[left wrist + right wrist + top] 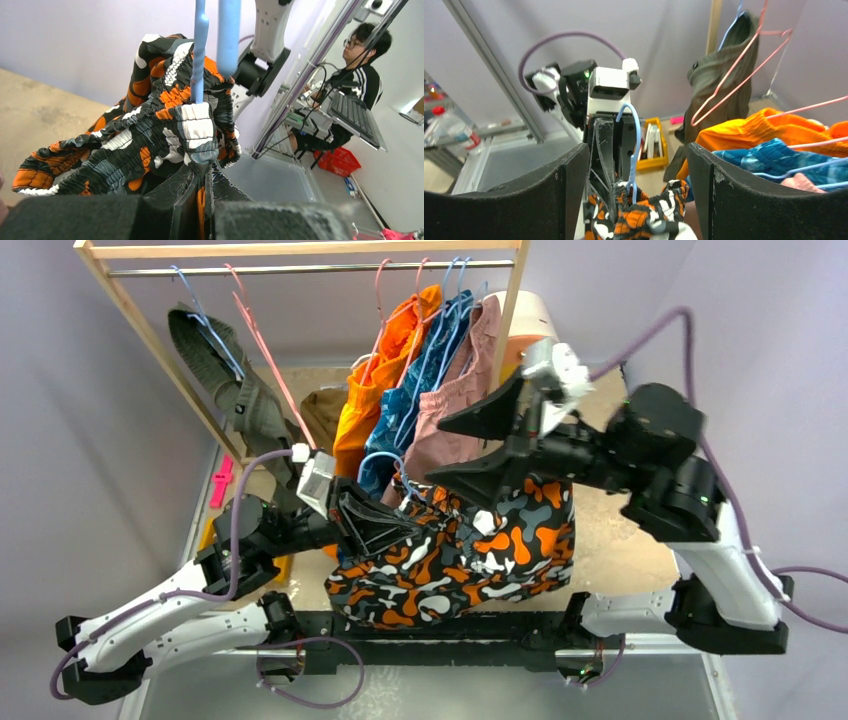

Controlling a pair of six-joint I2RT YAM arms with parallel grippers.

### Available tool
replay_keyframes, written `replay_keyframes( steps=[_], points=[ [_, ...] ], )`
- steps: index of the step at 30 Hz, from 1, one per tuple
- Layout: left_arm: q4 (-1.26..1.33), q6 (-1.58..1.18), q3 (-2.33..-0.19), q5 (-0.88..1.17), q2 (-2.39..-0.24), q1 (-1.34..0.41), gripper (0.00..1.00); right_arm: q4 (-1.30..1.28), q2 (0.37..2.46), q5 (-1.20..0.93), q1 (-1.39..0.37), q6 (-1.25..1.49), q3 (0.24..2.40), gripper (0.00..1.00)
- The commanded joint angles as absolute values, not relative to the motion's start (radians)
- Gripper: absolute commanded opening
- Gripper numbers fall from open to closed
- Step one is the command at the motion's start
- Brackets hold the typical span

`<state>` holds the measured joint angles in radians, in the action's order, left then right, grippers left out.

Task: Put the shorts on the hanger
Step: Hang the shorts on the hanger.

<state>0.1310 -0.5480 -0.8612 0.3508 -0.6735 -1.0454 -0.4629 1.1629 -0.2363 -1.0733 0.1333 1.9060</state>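
Over that sandy tabletop [620, 530], your left gripper [201, 172] is pinching the blotchy orange-black camo fabric shorts [470, 560] right below the thin light-blue wire hanger [199, 60], so ease your wide-spread right gripper [435, 452] in and tug evenly.

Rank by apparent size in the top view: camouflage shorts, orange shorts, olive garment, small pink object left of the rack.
1. Camouflage shorts: largest.
2. Orange shorts and olive garment: look alike, so unranked.
3. Pink object: smallest.
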Motion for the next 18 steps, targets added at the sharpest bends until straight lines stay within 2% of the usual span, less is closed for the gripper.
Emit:
replay_keyframes(
  steps=[1,8,18],
  points=[
    [0.124,-0.529,-0.947,0.393,-0.667,-1.045,0.0,-0.554,1.228,-0.354,-1.076,0.072,1.951,0.73],
    [0.088,-0.502,-0.978,0.412,-0.681,-1.046,0.0,-0.6,1.236,-0.393,-1.076,0.061,1.919,0.66],
    [0.057,-0.471,-1.011,0.435,-0.703,-1.046,0.0,-0.621,1.238,-0.496,-1.075,0.069,1.883,0.47]
  ],
)
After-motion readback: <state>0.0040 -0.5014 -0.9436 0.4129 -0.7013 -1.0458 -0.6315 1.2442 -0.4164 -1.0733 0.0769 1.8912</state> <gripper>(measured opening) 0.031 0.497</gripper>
